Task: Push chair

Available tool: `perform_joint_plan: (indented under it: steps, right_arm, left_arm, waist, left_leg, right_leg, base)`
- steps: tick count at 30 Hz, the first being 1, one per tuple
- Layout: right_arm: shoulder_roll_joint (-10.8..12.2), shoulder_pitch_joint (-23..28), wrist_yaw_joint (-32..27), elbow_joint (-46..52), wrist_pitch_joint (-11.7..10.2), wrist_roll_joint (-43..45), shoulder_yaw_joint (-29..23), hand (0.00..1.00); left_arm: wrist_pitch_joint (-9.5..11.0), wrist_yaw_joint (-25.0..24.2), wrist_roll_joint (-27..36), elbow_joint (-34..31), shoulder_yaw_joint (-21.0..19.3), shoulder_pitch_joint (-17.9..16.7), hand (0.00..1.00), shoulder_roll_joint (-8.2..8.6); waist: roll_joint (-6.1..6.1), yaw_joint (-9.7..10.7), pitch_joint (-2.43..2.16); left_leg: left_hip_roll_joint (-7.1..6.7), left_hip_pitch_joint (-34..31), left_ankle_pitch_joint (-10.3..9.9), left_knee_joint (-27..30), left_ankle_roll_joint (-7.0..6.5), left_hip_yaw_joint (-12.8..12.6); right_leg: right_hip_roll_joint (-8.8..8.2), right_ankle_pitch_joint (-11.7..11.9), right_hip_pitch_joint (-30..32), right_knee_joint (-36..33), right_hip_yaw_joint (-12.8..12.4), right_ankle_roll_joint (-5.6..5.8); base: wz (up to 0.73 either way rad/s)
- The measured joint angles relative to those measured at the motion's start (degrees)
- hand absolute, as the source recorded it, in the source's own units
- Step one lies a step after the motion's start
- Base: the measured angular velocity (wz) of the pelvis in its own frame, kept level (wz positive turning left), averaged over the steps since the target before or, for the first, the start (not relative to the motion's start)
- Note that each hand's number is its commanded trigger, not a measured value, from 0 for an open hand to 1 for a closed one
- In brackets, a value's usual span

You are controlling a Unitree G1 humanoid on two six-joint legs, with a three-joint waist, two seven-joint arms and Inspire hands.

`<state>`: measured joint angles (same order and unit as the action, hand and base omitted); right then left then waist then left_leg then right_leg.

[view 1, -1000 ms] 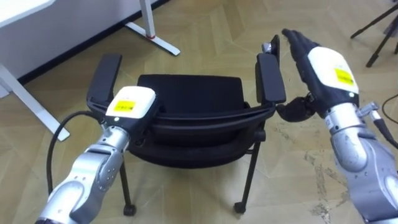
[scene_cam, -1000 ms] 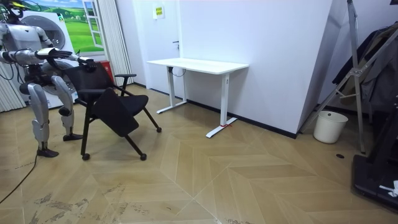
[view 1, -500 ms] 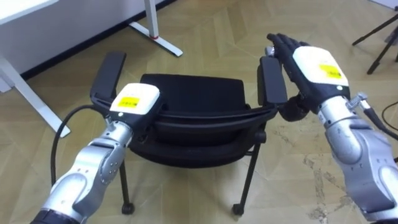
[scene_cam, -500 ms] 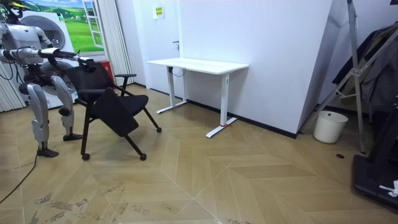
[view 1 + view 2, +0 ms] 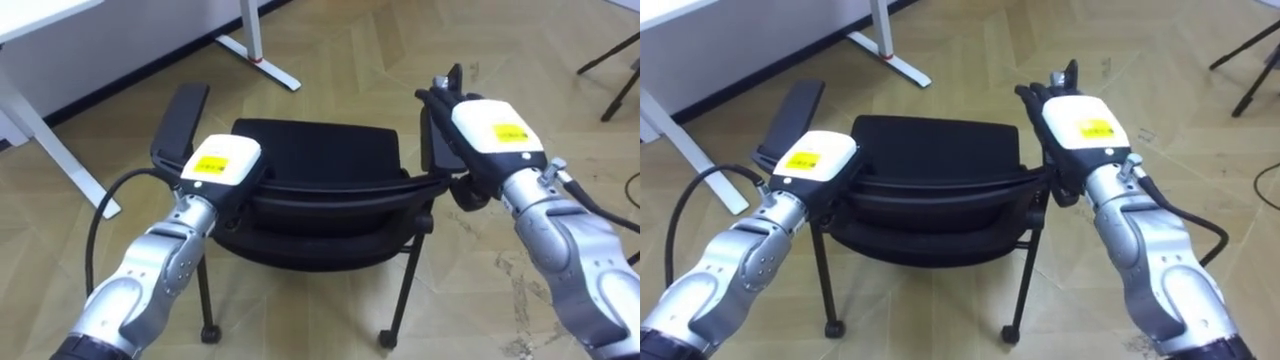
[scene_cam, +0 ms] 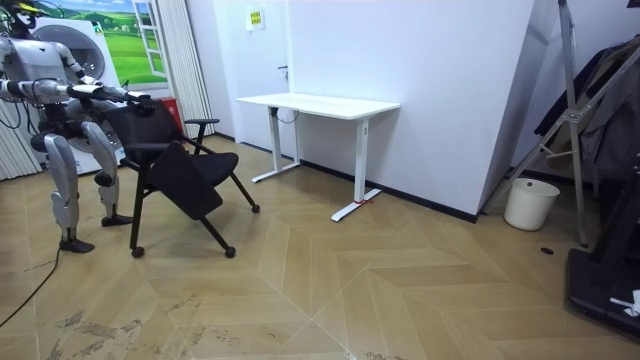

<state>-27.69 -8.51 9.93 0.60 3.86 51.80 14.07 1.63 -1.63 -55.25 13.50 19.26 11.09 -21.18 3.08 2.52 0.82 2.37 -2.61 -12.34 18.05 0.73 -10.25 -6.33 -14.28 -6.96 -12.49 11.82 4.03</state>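
The chair (image 5: 310,160) stood on the wooden floor (image 5: 340,50), short of the white table (image 5: 40,20), with the robot posted behind its backrest (image 5: 330,195). The left hand (image 5: 222,168) was set on the backrest's left end. Its fingers were hidden over the far edge, so it could not be told whether they were clamped. The right hand (image 5: 490,135) was still moving above the right armrest (image 5: 438,150), fingers straight and flat rather than curled.

For a clean push, both hands would best be loaded evenly and kept low on the frame. That way the chair should roll straight and not swing round or tip.

Compared with a second earlier, the right hand had been brought inward and down over the armrest, not yet onto it. The left hand and the chair were unchanged.
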Motion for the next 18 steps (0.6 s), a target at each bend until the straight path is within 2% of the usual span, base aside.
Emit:
perform_joint_plan:
  steps: [4, 7, 9, 12, 18]
  right_arm:
    - [-0.01, -0.41, 2.04, 0.0, 0.26, 0.54, 0.42, 0.0]
    - [0.53, -0.4, 4.35, -0.01, 0.12, -0.19, 3.07, 0.0]
    - [0.67, -0.41, 6.02, -0.01, -0.99, -0.99, 5.74, 0.0]
    - [0.72, -0.47, 7.29, -0.01, -2.61, -2.57, 7.41, 0.0]
    - [0.71, -0.74, 7.93, -0.01, -3.88, -4.09, 7.46, 0.0]
  left_arm:
    - [0.27, 0.0, 0.0, 0.0, 0.0, 0.03, 1.0, -0.11]
    - [0.42, -0.02, 0.0, 0.01, 0.39, 0.33, 1.0, -0.09]
    - [0.62, -0.03, 0.02, 0.23, 1.34, 1.1, 1.0, 0.14]
    - [1.78, -0.02, 0.03, 0.24, 1.5, 1.22, 1.0, 0.23]
    - [3.27, 0.17, 0.57, 1.17, 2.7, 2.53, 1.0, 0.24]
  waist:
    - [0.0, -0.08, 0.0]
    - [-0.01, -0.22, 0.02]
    - [-0.11, -1.23, 0.08]
    - [-0.14, -1.69, 0.1]
    - [-0.49, -2.81, 0.44]
  left_leg:
    - [-0.02, 0.19, 0.16, -0.52, 0.27, 0.19]
    - [-0.03, 0.11, 0.22, -0.57, 0.36, 1.03]
    - [-0.04, 0.09, 0.23, -0.6, 0.37, 1.18]
    - [-0.17, 0.1, 0.23, -0.68, 0.37, 1.82]
    - [-0.27, 0.28, 0.35, -1.02, 0.58, 2.98]
  right_leg:
    - [0.02, 0.0, -0.04, 0.0, 0.54, 0.0]
    - [0.11, 0.0, -0.18, -0.01, 1.0, 0.0]
    - [0.13, 0.0, -0.18, -0.01, 0.98, 0.0]
    - [0.16, 0.0, -0.42, -0.02, 1.05, 0.0]
    - [0.36, 0.0, -1.02, 0.11, 2.05, 0.0]
  base:
    - [0.03]
    - [0.08]
    - [0.04]
    - [0.09]
    - [0.09]
